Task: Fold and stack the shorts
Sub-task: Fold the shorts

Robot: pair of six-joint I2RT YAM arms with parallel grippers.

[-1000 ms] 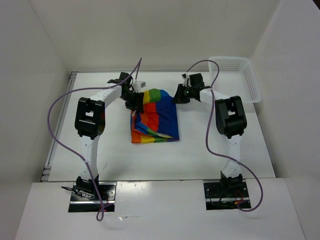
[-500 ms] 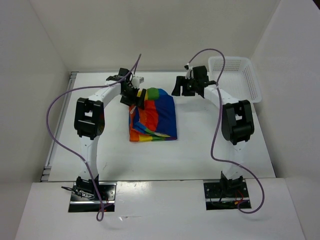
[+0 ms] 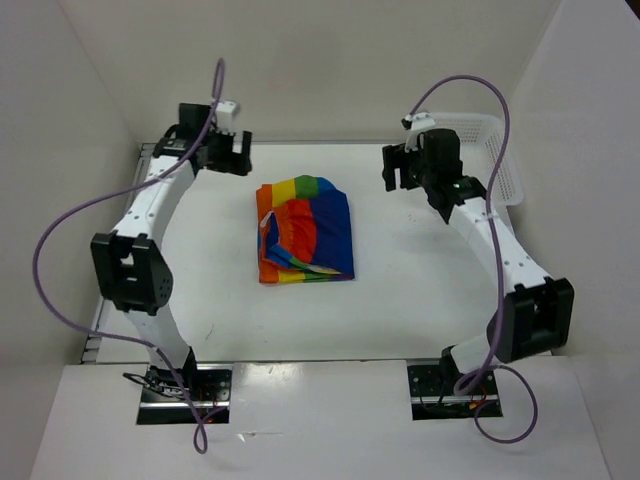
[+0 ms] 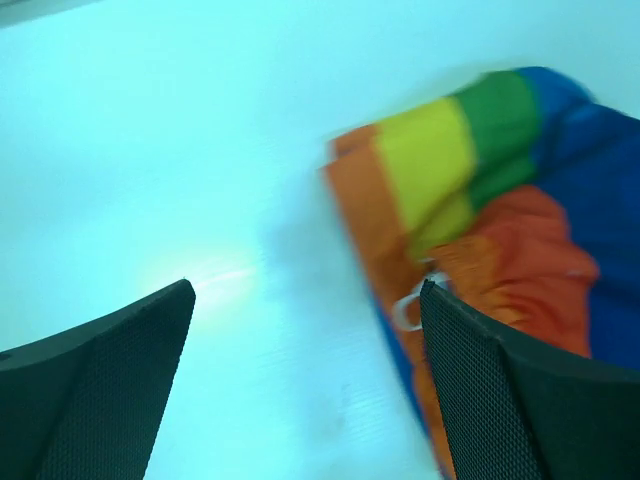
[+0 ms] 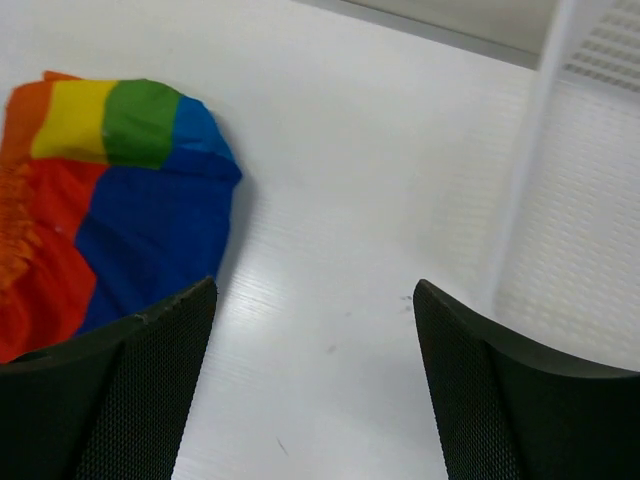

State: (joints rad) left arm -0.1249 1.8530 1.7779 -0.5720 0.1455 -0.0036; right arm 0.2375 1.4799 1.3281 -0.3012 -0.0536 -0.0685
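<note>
The rainbow-striped shorts [image 3: 307,232] lie folded in a bundle at the middle of the table, touched by neither gripper. In the left wrist view the shorts [image 4: 500,230] fill the right side, blurred. The right wrist view has the shorts [image 5: 110,190] at its left. My left gripper [image 3: 222,152] hangs open at the far left, well clear of the cloth, with bare table between its fingers [image 4: 100,390]. On the far right my right gripper [image 3: 405,167] is open too, nothing between its fingers [image 5: 130,390], apart from the cloth.
A white mesh basket [image 3: 490,150] stands at the far right corner; the basket wall [image 5: 590,200] shows close to the right gripper. Purple cables loop from both arms. White walls close in the table on three sides.
Both grippers opened, let go of the shorts' far edge and pulled away outwards, the left to the far left, the right towards the basket. The shorts stay folded on the table.
</note>
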